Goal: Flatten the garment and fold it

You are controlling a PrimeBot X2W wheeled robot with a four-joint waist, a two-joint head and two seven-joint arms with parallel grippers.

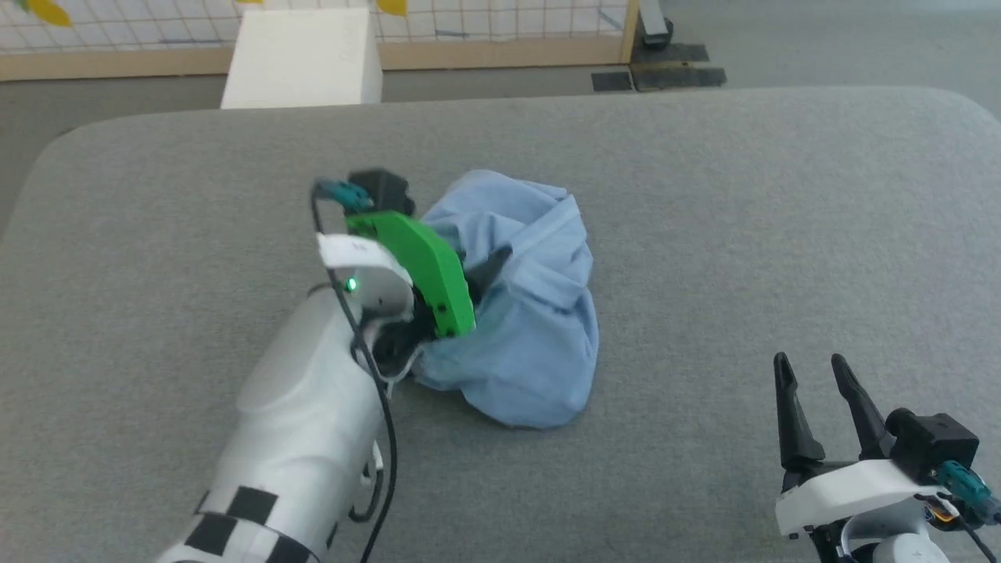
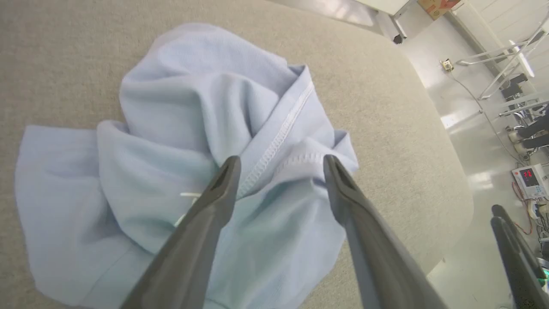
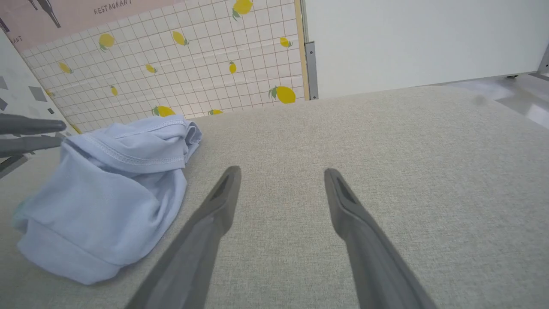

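Your left gripper hangs with fingers spread wide over the crumpled garment mid-table, while your right gripper waits, jaws parted, well apart.

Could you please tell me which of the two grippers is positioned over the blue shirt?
The left gripper: its open fingers spread right over the crumpled garment. The right gripper, also open, sits apart from it, over the bare grey surface.
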